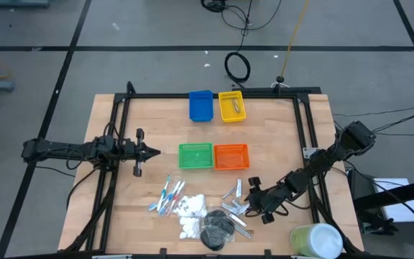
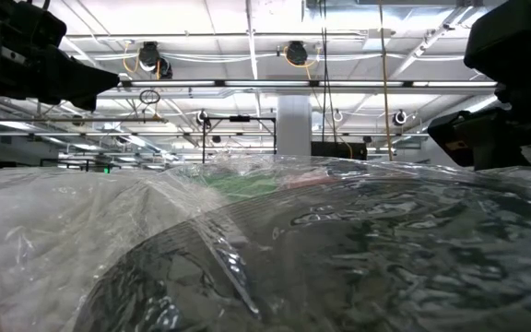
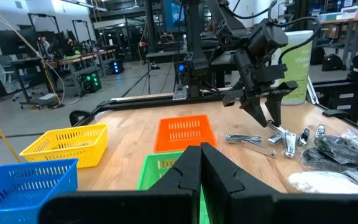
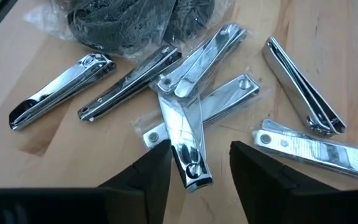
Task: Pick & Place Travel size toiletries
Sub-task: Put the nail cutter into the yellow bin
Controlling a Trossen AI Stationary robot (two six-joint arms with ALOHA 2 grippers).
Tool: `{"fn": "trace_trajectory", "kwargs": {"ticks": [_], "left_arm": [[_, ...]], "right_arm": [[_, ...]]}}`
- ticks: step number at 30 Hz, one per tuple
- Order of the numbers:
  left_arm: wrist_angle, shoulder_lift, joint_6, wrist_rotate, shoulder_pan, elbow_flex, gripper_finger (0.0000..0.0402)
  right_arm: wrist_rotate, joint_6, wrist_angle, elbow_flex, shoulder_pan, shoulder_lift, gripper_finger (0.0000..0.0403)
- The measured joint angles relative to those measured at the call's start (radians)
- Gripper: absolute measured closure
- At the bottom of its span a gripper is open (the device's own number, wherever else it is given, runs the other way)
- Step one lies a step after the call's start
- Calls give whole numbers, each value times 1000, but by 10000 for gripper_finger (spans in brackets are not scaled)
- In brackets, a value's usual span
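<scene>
The toiletries lie loose near the table's near edge. They are silvery nail clippers (image 1: pixel 234 206), thin toothbrushes (image 1: pixel 167 196), white pads (image 1: pixel 190 208) and a bag of black netted pieces (image 1: pixel 216 229). My right gripper (image 4: pixel 201 174) slants down over the clipper pile (image 3: pixel 272 138), open. Its fingers stand on either side of one clipper's end (image 4: pixel 190 168), which lies across other clippers. My left gripper (image 3: pixel 201 168) waits shut and level above the table's left side (image 1: pixel 153 151). My right gripper comes at the clipper slanting down, with its fingers along the clipper's two long sides at its end (image 4: pixel 194 177). One finger (image 4: pixel 157 171) stands right against the clipper's edge, and I cannot tell whether it touches. A gap shows before the other finger (image 4: pixel 247 174).
Blue (image 1: pixel 200 105) and yellow (image 1: pixel 231 106) bins stand at the far edge, green (image 1: pixel 195 155) and orange (image 1: pixel 231 156) bins mid-table. A pale green-white cylinder (image 1: pixel 315 241) lies at the near right corner. Clear wrapped plastic (image 2: pixel 265 249) fills the lower half of the low view.
</scene>
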Motion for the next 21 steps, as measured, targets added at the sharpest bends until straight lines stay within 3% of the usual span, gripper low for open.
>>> {"fn": "trace_trajectory", "kwargs": {"ticks": [12, 21], "left_arm": [[0, 0, 0, 0, 0, 0, 396], [0, 0, 0, 0, 0, 0, 396]], "right_arm": [[-1, -23, -9, 0, 0, 0, 254], [-2, -23, -39, 0, 0, 0, 284]]}}
